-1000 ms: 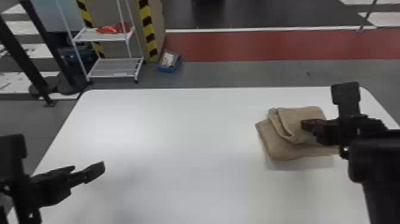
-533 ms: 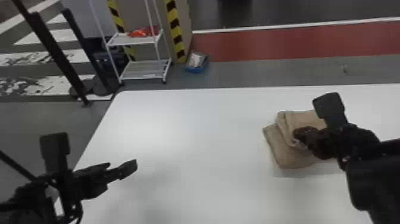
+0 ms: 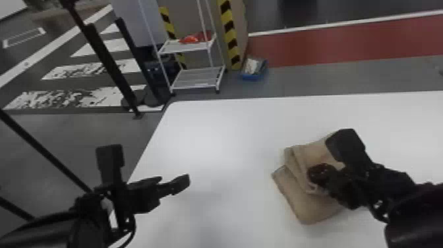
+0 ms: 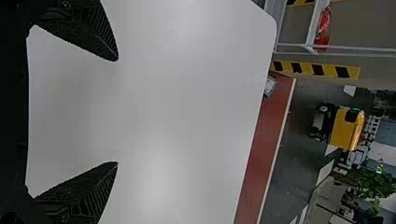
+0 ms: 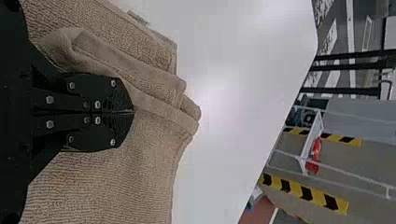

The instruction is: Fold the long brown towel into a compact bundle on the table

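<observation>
In the head view's lower right, the towel (image 3: pixel 306 206) lay folded beneath the closed right end effector (image 5: pixel 133 112), where any sideways slip risked dragging the top layers (image 3: pixel 313 151) loose, while the left end effector (image 4: pixel 117 112) hung open.

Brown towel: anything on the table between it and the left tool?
Nothing visible stands in the way. In the head view, only white tabletop lies between the left tool and the brown towel.

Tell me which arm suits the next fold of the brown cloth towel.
Right, I'd judge: its black two-fingered claw is at the towel, shut, while the left claw hangs open, well to the towel's left.
</observation>
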You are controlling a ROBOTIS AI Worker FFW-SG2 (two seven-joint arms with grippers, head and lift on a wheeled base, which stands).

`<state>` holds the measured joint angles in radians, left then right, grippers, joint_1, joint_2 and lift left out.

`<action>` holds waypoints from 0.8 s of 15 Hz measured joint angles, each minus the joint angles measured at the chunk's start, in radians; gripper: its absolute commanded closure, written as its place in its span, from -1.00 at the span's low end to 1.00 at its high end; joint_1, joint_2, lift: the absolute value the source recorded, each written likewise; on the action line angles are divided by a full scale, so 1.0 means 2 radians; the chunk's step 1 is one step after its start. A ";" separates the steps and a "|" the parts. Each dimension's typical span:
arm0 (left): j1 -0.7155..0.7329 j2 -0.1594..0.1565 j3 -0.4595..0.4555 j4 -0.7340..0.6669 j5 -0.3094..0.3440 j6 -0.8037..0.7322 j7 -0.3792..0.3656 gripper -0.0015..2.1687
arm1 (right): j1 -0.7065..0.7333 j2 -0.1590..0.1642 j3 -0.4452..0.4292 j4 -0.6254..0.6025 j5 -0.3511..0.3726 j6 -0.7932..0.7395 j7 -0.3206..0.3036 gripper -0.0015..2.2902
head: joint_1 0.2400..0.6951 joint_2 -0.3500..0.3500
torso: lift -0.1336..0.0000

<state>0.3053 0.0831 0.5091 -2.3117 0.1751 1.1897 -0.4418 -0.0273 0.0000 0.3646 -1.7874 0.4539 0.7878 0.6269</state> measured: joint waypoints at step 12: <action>-0.046 0.005 -0.021 0.034 0.009 -0.011 -0.034 0.38 | 0.130 0.000 -0.140 -0.220 -0.024 0.117 0.082 0.79 | 1.00 0.82 | -0.84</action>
<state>0.2134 0.0934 0.4665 -2.2446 0.1925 1.1670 -0.5099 0.2336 0.0000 0.0839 -2.2280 0.4066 1.0217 0.7909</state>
